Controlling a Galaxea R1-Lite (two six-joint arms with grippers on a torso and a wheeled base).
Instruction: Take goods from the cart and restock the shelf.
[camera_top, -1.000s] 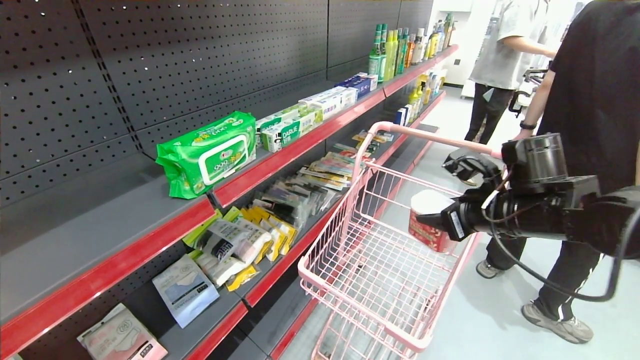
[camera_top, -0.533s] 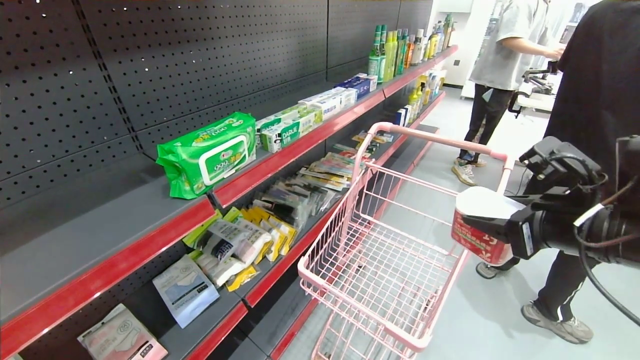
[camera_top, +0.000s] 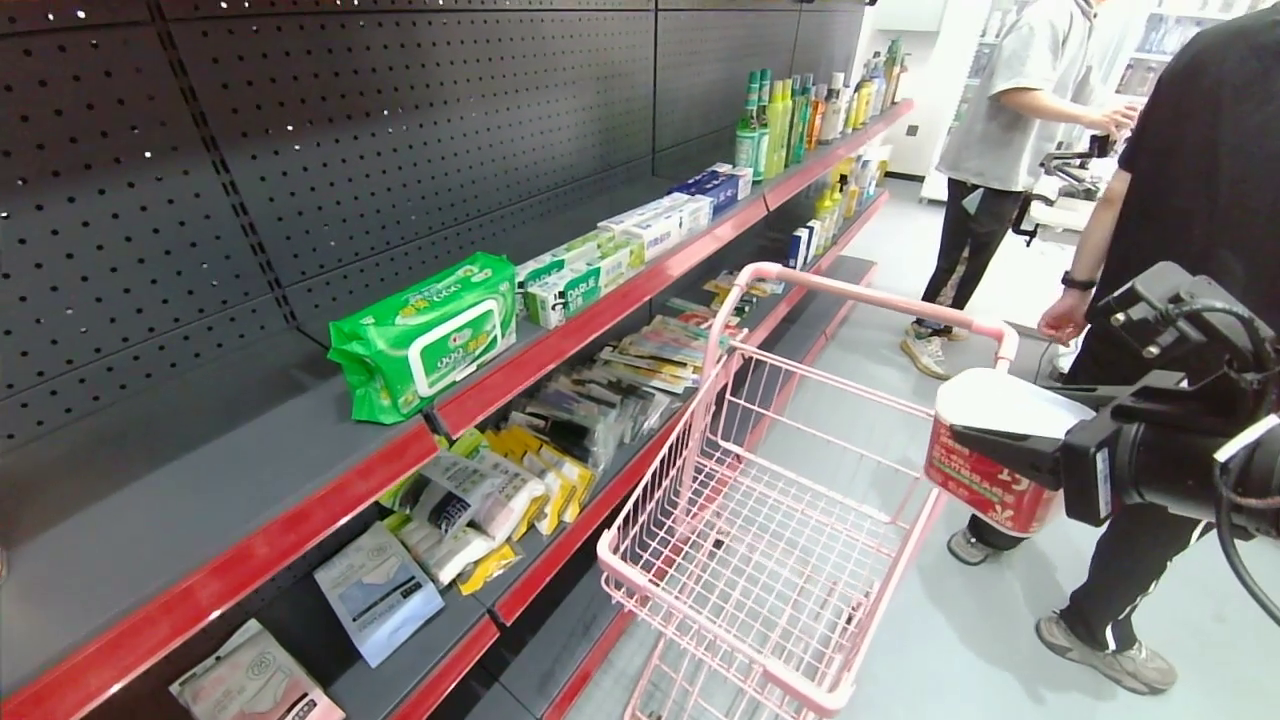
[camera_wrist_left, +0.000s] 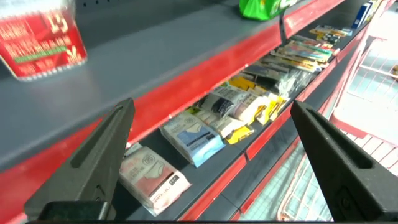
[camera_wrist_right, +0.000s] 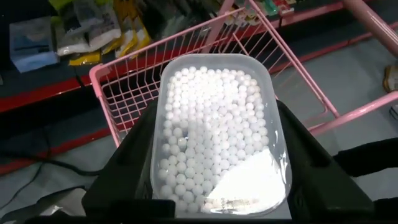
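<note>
My right gripper (camera_top: 1005, 452) is shut on a tub (camera_top: 990, 455) with a white lid and a red label, held in the air just past the right rim of the pink cart (camera_top: 700, 585). In the right wrist view the tub (camera_wrist_right: 217, 130) shows white beads and sits between the two fingers (camera_wrist_right: 134, 155), with the cart's basket (camera_wrist_right: 134, 84) below. My left gripper (camera_wrist_left: 205, 174) stands open beside the shelf's red front edge (camera_wrist_left: 186, 99). A matching red tub (camera_wrist_left: 38, 37) stands on the grey shelf board (camera_wrist_left: 143, 56).
A green wipes pack (camera_top: 425, 335) and toothpaste boxes (camera_top: 590, 275) lie on the upper shelf (camera_top: 180, 470). Bottles (camera_top: 790, 115) stand farther along. Packets (camera_top: 480, 500) crowd the shelf below. The cart's basket looks bare.
My right gripper has lifted the red tub out of the cart's basket and carried it right, past the rim. The head camera has tilted slightly.
</note>
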